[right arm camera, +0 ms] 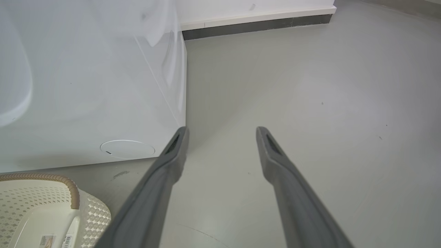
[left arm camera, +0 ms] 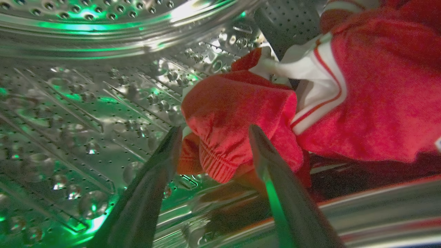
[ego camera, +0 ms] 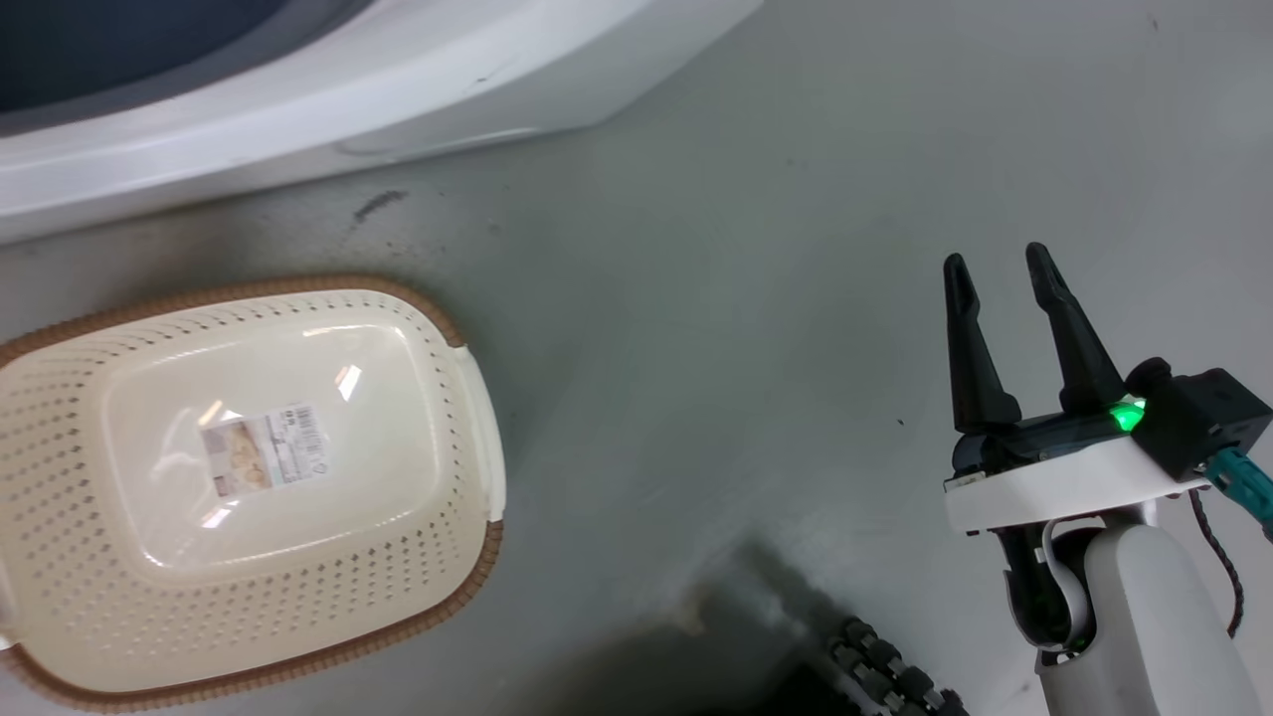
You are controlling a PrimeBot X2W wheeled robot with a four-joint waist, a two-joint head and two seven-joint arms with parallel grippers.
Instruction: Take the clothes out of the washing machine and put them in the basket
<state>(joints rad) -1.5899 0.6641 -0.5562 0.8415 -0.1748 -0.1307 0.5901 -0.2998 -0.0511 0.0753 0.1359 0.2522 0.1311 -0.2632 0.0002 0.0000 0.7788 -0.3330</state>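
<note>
Inside the perforated steel drum point(left arm camera: 86, 103) of the washing machine point(ego camera: 298, 109), my left gripper point(left arm camera: 215, 132) is open, its two fingers on either side of a bunched red cuff of the clothes point(left arm camera: 234, 113). More red fabric with white striped trim point(left arm camera: 379, 86) lies to the right in the drum. The cream basket point(ego camera: 477, 438) with a brown rim sits on the floor at the left, holding no clothes; a label is stuck on its bottom. My right gripper point(ego camera: 995, 264) hangs open over bare floor to the basket's right, with nothing between its fingers point(right arm camera: 179, 144).
The washing machine's white front point(right arm camera: 86, 103) stands just left of my right gripper, with a round service flap point(right arm camera: 127, 149) low on it. A wall skirting point(right arm camera: 258, 26) runs along the back. A dark ribbed part of my base point(ego camera: 885, 676) shows at the bottom edge.
</note>
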